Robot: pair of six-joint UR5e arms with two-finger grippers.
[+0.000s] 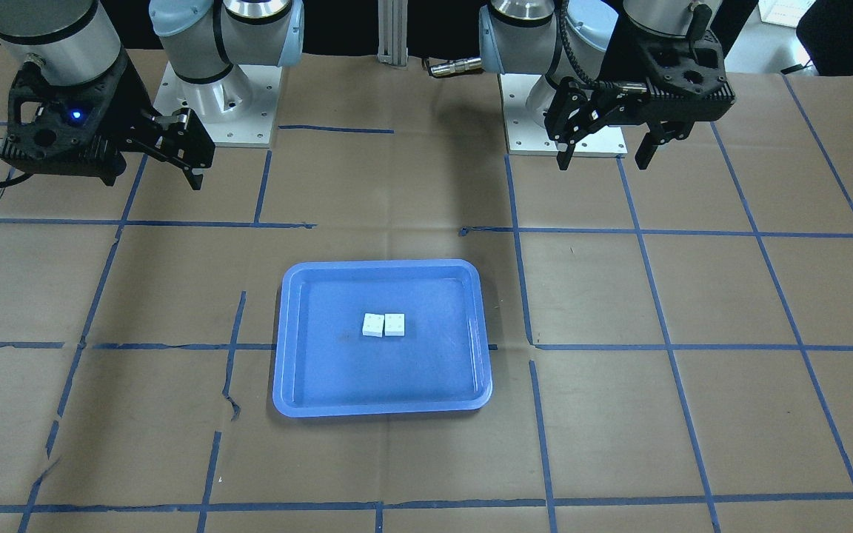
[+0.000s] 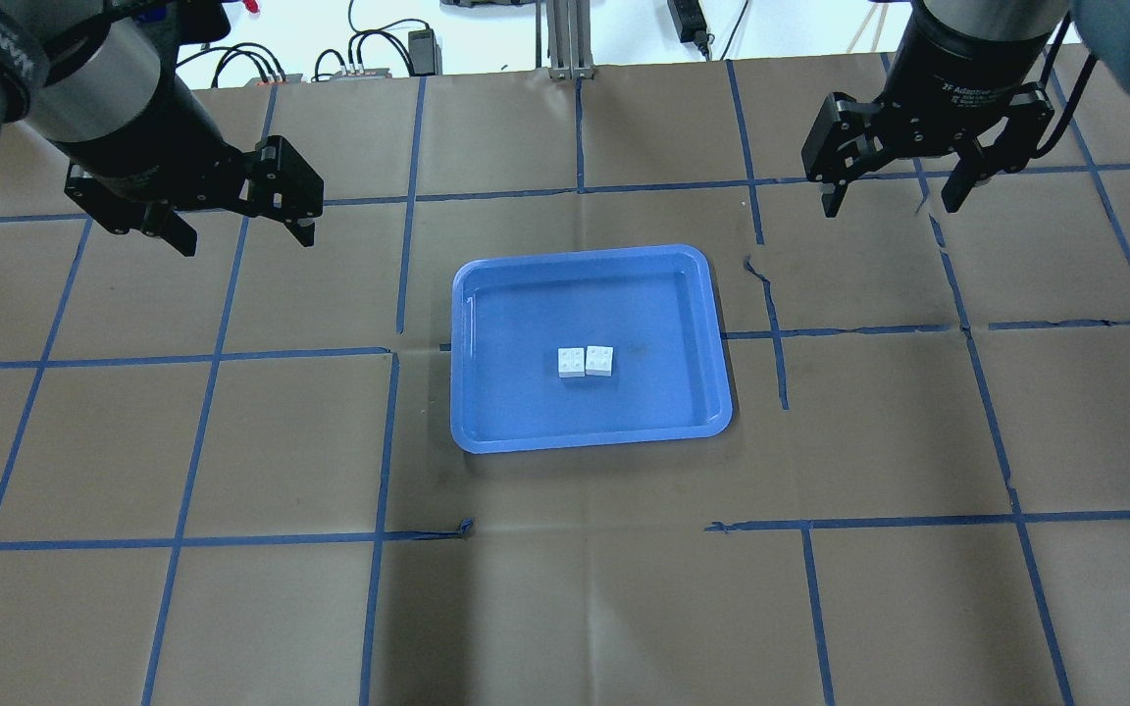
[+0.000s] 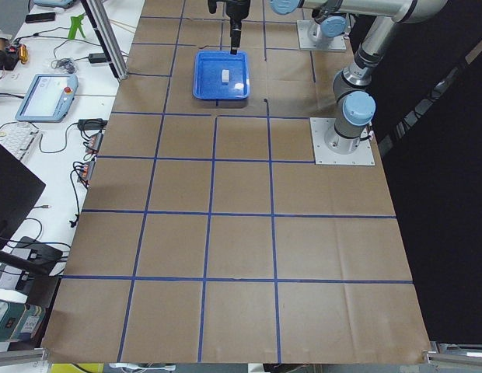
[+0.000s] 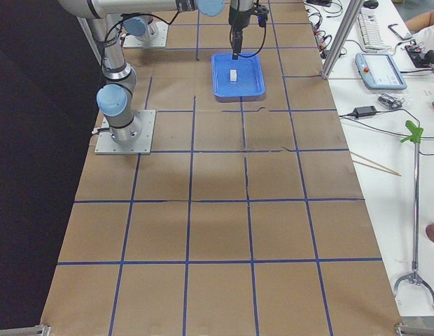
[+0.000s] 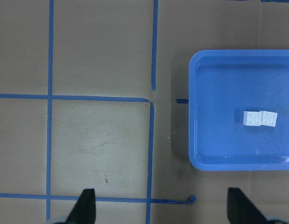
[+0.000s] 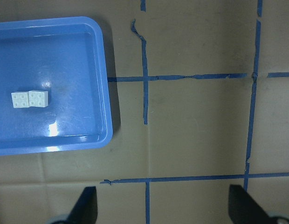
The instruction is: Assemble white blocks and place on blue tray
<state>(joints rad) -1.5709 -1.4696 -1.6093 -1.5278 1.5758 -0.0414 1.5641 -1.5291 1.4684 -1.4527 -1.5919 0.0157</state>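
Overhead exterior: white blocks (image 2: pixel 586 362) abutting, studs up, row along blue tray (image 2: pixel 643 412) length; end effectors (image 2: pixel 243 240) (image 2: pixel 891 206) released

Glossy plastic blue tray (image 2: pixel 487 412); matt white blocks (image 2: pixel 586 361), brown paper table (image 2: pixel 231 618).

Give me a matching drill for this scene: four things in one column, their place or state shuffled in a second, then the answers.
Things:
1. white blocks
2. blue tray
3. left claw
4. right claw

Place or state:
A. open and empty, on the overhead view's right
B. side by side, studs up
C. holds both blocks
D. open and empty, on the overhead view's left

Pairs: 1-B, 2-C, 3-D, 4-A
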